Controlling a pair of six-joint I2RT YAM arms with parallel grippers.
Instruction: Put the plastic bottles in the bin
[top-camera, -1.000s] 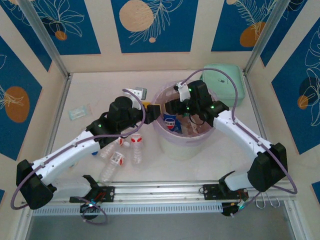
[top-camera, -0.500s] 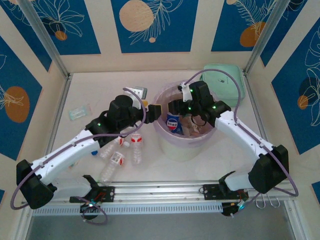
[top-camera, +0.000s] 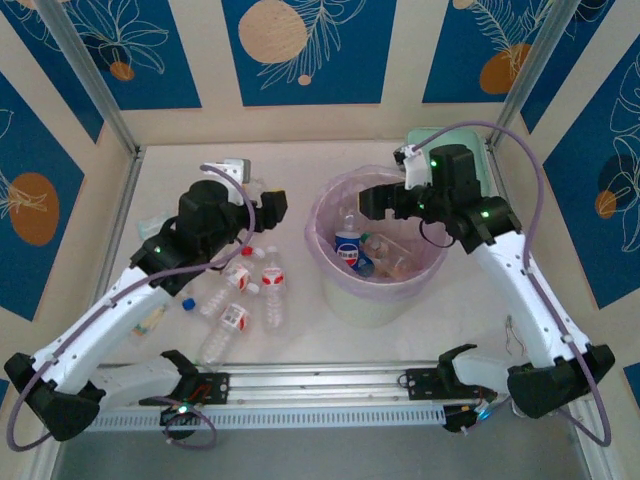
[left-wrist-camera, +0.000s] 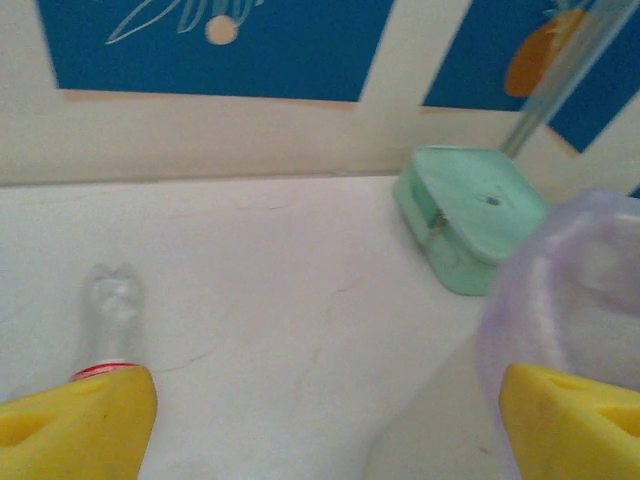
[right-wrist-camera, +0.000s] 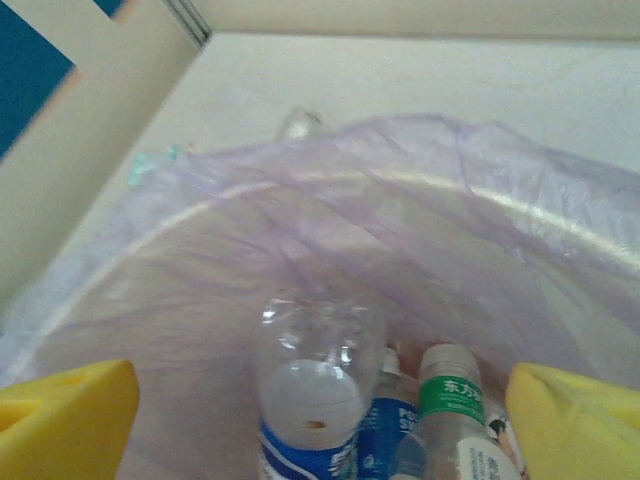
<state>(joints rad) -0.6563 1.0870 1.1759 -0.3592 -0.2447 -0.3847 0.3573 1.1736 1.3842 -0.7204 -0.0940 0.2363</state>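
Several plastic bottles (top-camera: 272, 291) with red-white labels lie on the table left of the bin (top-camera: 322, 216), a white bucket lined with a lilac bag. More bottles lie inside it, among them a blue-labelled one (top-camera: 348, 246) (right-wrist-camera: 318, 392) and a green-labelled one (right-wrist-camera: 450, 398). My left gripper (top-camera: 268, 207) (left-wrist-camera: 320, 425) is open and empty, above the table left of the bin. A clear bottle (left-wrist-camera: 110, 310) lies just beyond its left finger. My right gripper (top-camera: 368, 200) (right-wrist-camera: 320, 415) hangs open and empty over the bin's far rim.
A mint green zip case (top-camera: 480, 165) (left-wrist-camera: 470, 215) sits at the back right behind the bin. A small pale packet (top-camera: 155, 225) lies at the far left, and a loose blue cap (top-camera: 187, 303) near the bottles. Patterned walls close in the table.
Both grippers have drawn back from the bin, the left one to the left and the right one up and to the right. The blue-labelled bottle now rests inside the bin.
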